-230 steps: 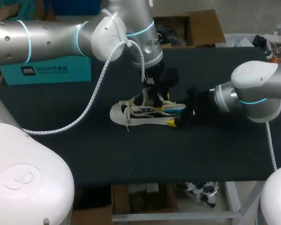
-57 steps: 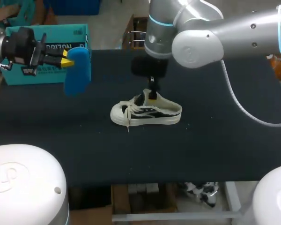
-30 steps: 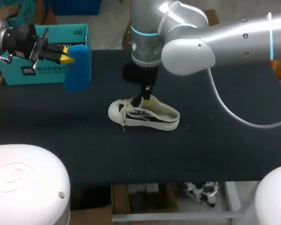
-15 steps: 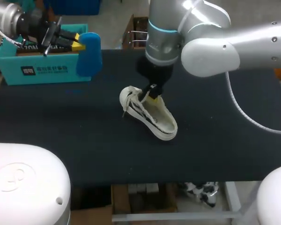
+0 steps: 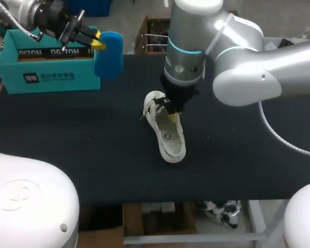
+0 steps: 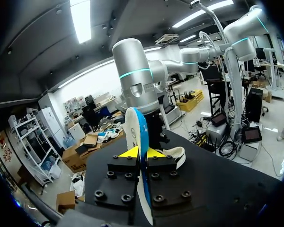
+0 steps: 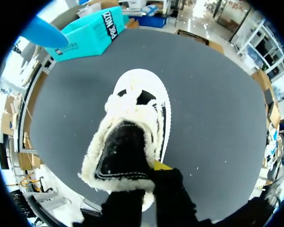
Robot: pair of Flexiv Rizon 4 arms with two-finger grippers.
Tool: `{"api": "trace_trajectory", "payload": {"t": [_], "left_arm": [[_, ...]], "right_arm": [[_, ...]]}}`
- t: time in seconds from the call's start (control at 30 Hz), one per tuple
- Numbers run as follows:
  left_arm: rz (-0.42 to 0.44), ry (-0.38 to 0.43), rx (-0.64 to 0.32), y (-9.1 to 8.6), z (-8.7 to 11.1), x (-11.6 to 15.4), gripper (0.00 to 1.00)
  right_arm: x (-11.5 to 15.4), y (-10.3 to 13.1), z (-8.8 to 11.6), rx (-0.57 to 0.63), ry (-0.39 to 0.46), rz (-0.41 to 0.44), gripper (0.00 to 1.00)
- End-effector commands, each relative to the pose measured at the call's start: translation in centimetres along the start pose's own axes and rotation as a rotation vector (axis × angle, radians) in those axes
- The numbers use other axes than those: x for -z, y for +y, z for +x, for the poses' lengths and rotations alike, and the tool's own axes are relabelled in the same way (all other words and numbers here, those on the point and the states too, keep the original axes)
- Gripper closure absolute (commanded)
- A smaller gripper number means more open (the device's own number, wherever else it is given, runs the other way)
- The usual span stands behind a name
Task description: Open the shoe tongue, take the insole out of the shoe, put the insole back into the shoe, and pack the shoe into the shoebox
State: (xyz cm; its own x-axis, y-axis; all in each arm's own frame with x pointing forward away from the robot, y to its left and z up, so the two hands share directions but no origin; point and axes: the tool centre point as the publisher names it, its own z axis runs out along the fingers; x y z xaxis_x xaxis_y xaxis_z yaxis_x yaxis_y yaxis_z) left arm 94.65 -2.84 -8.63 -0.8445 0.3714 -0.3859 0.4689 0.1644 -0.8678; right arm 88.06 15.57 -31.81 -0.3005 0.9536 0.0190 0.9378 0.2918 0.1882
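On the table (image 5: 67, 139), with the shoebox (image 5: 46, 67) at its back-left corner, the shoe (image 5: 168, 135) at the middle has swung heel-first toward the front edge. The right gripper (image 5: 170, 111) apparently pinches its collar. The left gripper (image 5: 95, 44) clamps the insole (image 5: 109, 54), probably ready for reinsertion.

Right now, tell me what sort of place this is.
Likely a robotics test bench: a black table, the left end effector holding a blue insole by the teal shoebox, the right end effector gripping a white shoe.

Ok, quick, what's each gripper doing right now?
Left gripper: closed on the blue insole.
Right gripper: closed on the shoe, at its collar.
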Motion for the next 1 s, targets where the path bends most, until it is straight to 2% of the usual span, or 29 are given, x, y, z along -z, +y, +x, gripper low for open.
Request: {"api": "trace_trajectory", "payload": {"t": [0.03,0.23,0.47,0.5,0.53,0.57,0.7,0.87,1.0], "left_arm": [[0.02,0.038,-0.003,1.3,-0.4,0.3,1.0],[0.026,0.047,0.013,3.0,-0.3,0.3,1.0],[0.024,0.046,0.025,3.8,0.1,0.6,1.0],[0.025,0.046,0.024,3.8,0.2,0.6,1.0],[0.025,0.046,0.022,3.8,0.2,0.6,1.0],[0.026,0.048,0.019,3.8,0.2,0.6,1.0],[0.028,0.065,-0.01,3.1,0.7,0.0,1.0],[0.01,0.066,-0.008,1.7,0.7,-1.5,1.0],[0.025,0.124,0.008,0.8,0.5,-1.9,1.0]], "right_arm": [[-0.8,0.1,-0.2,-0.037,0.004,-0.012,1.0],[-2.4,0.5,-0.5,-0.049,0.022,0.004,1.0],[-3.0,0.9,-1.0,-0.047,0.041,0.019,1.0],[-3.0,0.9,-1.0,-0.05,0.042,0.018,0.91],[-3.1,0.9,-1.1,-0.053,0.042,0.015,0.59],[-3.1,0.8,-1.1,-0.053,0.042,0.008,0.02],[-2.1,0.4,-1.2,-0.056,0.027,-0.005,0.0],[-0.2,-1.2,-2.1,-0.07,0.012,-0.041,0.0],[1.3,-2.3,-2.6,-0.05,0.02,-0.09,0.0]]}}
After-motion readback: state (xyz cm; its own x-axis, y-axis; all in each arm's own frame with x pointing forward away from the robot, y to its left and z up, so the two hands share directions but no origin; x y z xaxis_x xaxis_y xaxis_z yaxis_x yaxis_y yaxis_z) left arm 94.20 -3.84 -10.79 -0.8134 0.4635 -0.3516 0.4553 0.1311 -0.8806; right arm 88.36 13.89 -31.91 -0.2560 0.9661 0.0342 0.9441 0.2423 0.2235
